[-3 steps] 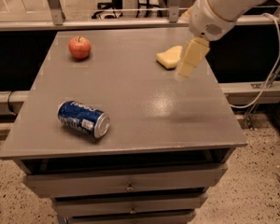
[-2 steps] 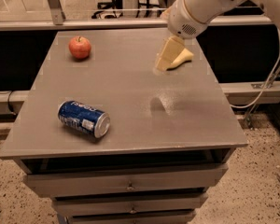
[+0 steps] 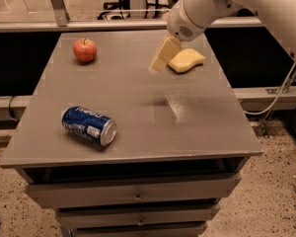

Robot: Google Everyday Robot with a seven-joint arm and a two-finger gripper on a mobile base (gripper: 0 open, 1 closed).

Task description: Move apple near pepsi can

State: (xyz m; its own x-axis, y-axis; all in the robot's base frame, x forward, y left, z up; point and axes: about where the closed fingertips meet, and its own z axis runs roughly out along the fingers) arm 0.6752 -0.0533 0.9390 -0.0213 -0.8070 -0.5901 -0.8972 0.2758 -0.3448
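The red-orange apple (image 3: pixel 85 50) sits upright at the far left of the grey table top (image 3: pixel 133 107). The blue pepsi can (image 3: pixel 89 125) lies on its side near the front left, its silver end facing front right. My gripper (image 3: pixel 159 60) hangs from the white arm at the upper right, above the far middle of the table, well right of the apple and just left of the sponge. It holds nothing that I can see.
A pale yellow wavy sponge (image 3: pixel 186 60) lies at the far right of the table. Drawers (image 3: pixel 133 196) sit below the front edge. A metal rail (image 3: pixel 113 26) runs behind the table, and a cable (image 3: pixel 276 95) hangs at right.
My arm and gripper have swung left across the far side of the table, from over the sponge to its left side, toward the apple. The apple, can and sponge have not moved.
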